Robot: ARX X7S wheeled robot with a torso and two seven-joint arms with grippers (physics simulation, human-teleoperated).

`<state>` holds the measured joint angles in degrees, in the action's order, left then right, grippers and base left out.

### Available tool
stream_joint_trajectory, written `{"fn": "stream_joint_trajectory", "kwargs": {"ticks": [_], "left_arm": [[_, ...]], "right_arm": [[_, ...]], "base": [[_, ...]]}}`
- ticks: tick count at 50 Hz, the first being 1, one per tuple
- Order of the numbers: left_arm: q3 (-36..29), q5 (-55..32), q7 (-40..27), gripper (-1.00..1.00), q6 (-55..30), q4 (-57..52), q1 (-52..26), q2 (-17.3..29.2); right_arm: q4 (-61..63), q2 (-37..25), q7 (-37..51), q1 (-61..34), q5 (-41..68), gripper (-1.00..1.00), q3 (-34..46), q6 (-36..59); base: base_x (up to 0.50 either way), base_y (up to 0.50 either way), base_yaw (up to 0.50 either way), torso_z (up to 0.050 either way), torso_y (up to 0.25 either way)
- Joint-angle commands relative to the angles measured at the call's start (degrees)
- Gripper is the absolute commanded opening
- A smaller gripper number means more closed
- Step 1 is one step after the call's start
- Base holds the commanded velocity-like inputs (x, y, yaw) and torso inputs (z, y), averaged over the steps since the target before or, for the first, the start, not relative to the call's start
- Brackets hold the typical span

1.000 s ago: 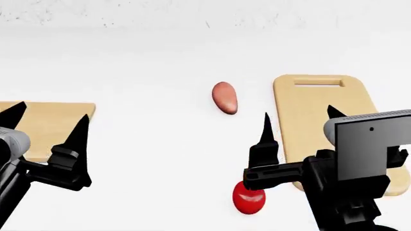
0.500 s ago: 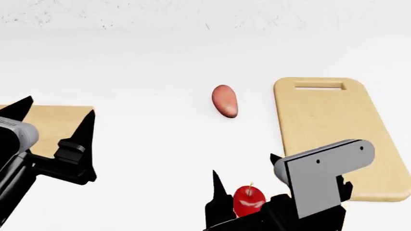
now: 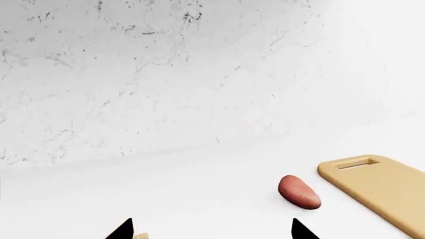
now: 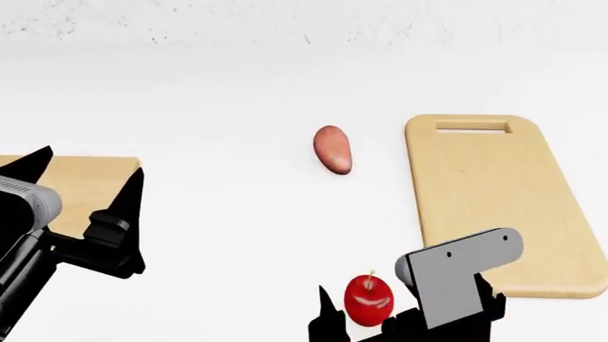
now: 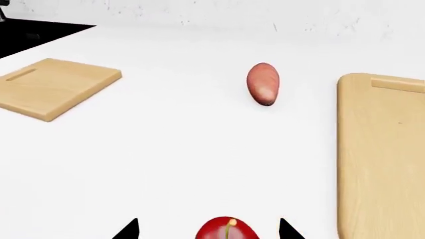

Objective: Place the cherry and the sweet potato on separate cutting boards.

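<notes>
The right gripper (image 4: pixel 366 324) has sunk a little lower than half a second ago, its jaws spread wide on either side of the cherry (image 4: pixel 368 299) without closing on it. The left gripper (image 4: pixel 85 196) hangs open and empty over the squarish cutting board (image 4: pixel 81 182), barely moved. The sweet potato (image 4: pixel 332 149) lies on the white desk (image 4: pixel 228 214) left of the longer board (image 4: pixel 494 192). Only the right wrist view shows the squarish board's slot handle (image 5: pixel 20 74).
</notes>
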<state>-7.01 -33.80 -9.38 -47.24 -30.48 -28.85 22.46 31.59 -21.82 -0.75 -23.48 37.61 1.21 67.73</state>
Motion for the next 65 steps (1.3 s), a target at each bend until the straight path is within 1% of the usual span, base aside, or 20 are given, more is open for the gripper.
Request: {"fn": "stream_joint_trajectory", "kwargs": {"ticks": [1, 12, 17, 20, 21, 28, 32, 34, 38, 43, 51, 57, 60, 65], "left_arm": [[0.16, -0.28, -0.29, 1.0, -0.13, -0.26, 0.14, 0.42], [0.26, -0.53, -0.74, 1.0, -0.28, -0.52, 0.3, 0.6], [0.3, -0.9, -0.75, 1.0, -0.99, -0.45, -0.93, 0.87], [-0.82, -0.06, -0.76, 1.0, -0.12, 0.31, -0.75, 0.26], [-0.36, -0.51, -0.63, 1.0, -0.4, 0.06, -0.7, 0.59], [-0.6, -0.67, -1.11, 1.0, -0.79, -0.32, -1.05, 0.49], [-0.86, -0.76, -1.31, 1.0, -1.29, -0.54, -1.72, 0.59], [-0.65, -0.97, -1.11, 1.0, -1.16, -0.64, -1.19, 0.87], [-0.1, -1.5, -1.15, 1.0, -1.54, -0.91, -1.17, 1.26], [-0.45, -0.86, -0.96, 1.0, -0.45, 0.2, -0.73, 1.09], [-0.62, -0.8, -1.15, 1.0, -0.39, 0.23, -0.31, 1.33], [-0.54, -0.59, -1.23, 1.0, -0.12, 0.71, -0.07, 1.61], [-0.66, -0.36, -1.11, 1.0, 0.39, 1.18, 0.24, 1.56], [-0.83, -0.27, -1.24, 1.0, 0.55, 1.48, 0.3, 1.48]], "right_arm": [[-6.44, -0.05, -1.74, 0.34, -2.3, 1.0, 2.45, -4.23], [-12.83, 0.59, -3.2, -0.66, -4.26, 1.0, 4.15, -8.11], [-13.54, 0.71, -3.1, -0.54, -4.71, 1.0, 5.15, -8.27], [-12.93, 0.66, -3.19, -0.54, -4.24, 1.0, 5.01, -8.01], [-12.58, 0.65, -2.96, -0.6, -4.37, -1.0, 5.02, -8.16], [-8.51, 0.37, -1.51, -2.57, -3.45, -1.0, 3.77, -6.84], [-7.23, 0.33, 0.29, -6.58, -3.38, -1.0, 2.24, -5.6], [-9.21, 1.31, 1.72, -8.29, -4.31, -1.0, 0.82, -6.74], [-12.94, 2.26, 4.53, -12.22, -7.01, -1.0, 0.62, -7.9], [-20.61, 1.23, 7.25, -14.17, -13.18, -1.0, 1.75, -13.28], [-32.7, 1.25, 7.87, -17.92, -17.67, -1.0, 2.34, -20.68], [-38.06, 1.52, 9.07, -17.54, -18.06, -1.0, 0.13, -22.81], [-40.16, 1.25, 9.26, -17.25, -18.92, -1.0, 0.29, -24.26], [-40.82, 1.83, 7.86, -16.07, -17.43, -1.0, 0.3, -23.34]], "base": [[0.0, 0.0, 0.0, 0.0, 0.0], [0.0, 0.0, 0.0, 0.0, 0.0], [0.0, 0.0, 0.0, 0.0, 0.0], [0.0, 0.0, 0.0, 0.0, 0.0], [0.0, 0.0, 0.0, 0.0, 0.0], [0.0, 0.0, 0.0, 0.0, 0.0], [0.0, 0.0, 0.0, 0.0, 0.0], [0.0, 0.0, 0.0, 0.0, 0.0], [0.0, 0.0, 0.0, 0.0, 0.0], [0.0, 0.0, 0.0, 0.0, 0.0], [0.0, 0.0, 0.0, 0.0, 0.0], [0.0, 0.0, 0.0, 0.0, 0.0], [0.0, 0.0, 0.0, 0.0, 0.0], [0.0, 0.0, 0.0, 0.0, 0.0]]}}
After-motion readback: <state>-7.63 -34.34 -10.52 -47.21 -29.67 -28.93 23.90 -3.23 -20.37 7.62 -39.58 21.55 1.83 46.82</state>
